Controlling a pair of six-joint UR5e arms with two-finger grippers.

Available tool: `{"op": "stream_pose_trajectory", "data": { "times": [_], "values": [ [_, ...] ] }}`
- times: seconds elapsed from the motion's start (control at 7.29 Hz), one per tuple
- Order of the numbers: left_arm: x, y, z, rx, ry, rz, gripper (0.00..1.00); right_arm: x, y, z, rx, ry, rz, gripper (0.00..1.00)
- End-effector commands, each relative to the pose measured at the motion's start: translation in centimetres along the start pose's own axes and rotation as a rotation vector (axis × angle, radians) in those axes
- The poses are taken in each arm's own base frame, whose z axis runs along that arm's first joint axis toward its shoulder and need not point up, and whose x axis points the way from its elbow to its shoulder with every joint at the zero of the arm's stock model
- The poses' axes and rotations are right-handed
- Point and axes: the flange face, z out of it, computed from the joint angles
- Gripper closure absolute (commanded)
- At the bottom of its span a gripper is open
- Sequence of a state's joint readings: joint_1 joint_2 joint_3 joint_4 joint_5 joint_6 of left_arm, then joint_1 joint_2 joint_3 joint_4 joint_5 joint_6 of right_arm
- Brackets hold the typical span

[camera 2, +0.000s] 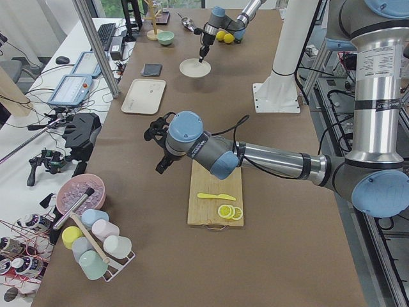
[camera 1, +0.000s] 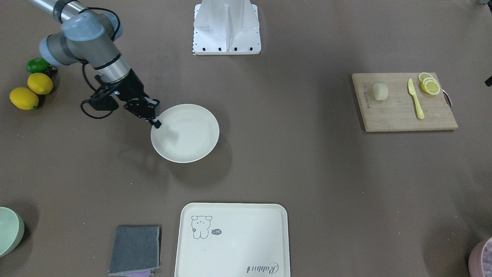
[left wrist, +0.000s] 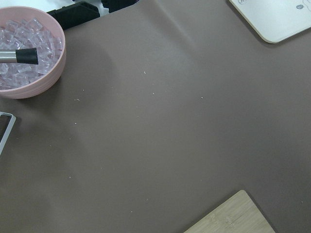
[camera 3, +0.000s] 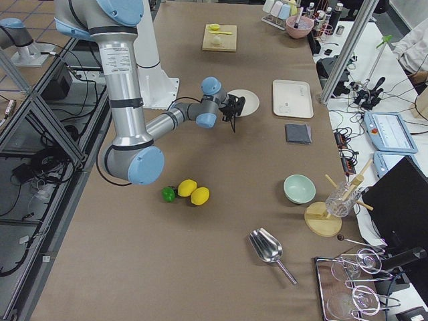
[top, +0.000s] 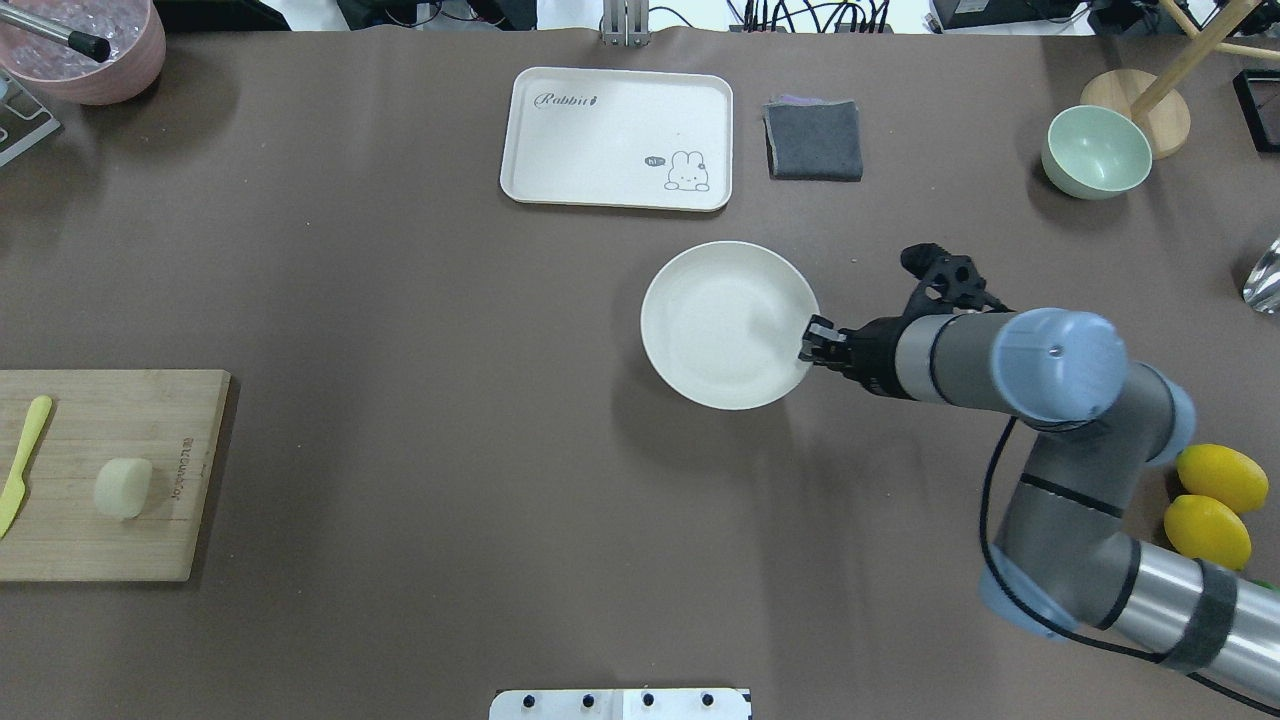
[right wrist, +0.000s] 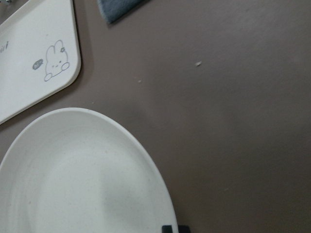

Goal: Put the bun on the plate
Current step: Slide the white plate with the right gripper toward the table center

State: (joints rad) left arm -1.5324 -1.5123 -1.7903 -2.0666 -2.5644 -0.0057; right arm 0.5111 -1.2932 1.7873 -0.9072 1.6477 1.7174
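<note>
The bun [camera 1: 380,92] [top: 123,488] lies on a wooden cutting board [top: 150,540] far over on my left side. The round cream plate [camera 1: 188,134] [top: 720,320] [right wrist: 73,184] is held in the air near the table's middle. My right gripper [camera 1: 155,123] [top: 812,340] is at the plate's rim on my right side. It looks shut on that rim, and both fingertips show at the bottom of the right wrist view. My left gripper [camera 2: 162,163] hangs above the table beside the board. It shows only in the exterior left view, so I cannot tell its state.
A yellow knife [camera 1: 416,99] and lemon slices [camera 1: 429,84] share the board. A cream tray [top: 617,138], a grey cloth [top: 814,140] and a green bowl [top: 1096,152] lie at the far side. Two lemons [top: 1210,500] sit near my right arm, and a pink bowl [top: 90,50] stands far left.
</note>
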Motion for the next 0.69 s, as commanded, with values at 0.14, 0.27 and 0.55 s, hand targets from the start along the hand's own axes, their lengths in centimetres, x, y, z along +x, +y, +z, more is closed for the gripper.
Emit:
{"op": "stream_pose_trajectory", "data": {
  "times": [0.14,0.27,0.55],
  "values": [
    [-0.2,0.2,0.1,-0.003,-0.001,-0.01,0.02,-9.6,12.4,3.3,0.033,0.054,0.016,1.0],
    [-0.2,0.2,0.1,-0.003,-0.001,-0.011,0.02,-9.9,13.7,4.3,0.023,0.061,0.006,1.0],
    [-0.2,0.3,0.1,-0.003,-0.001,-0.012,0.02,-9.4,13.3,4.8,0.045,0.074,-0.006,0.06]
  ]
}}
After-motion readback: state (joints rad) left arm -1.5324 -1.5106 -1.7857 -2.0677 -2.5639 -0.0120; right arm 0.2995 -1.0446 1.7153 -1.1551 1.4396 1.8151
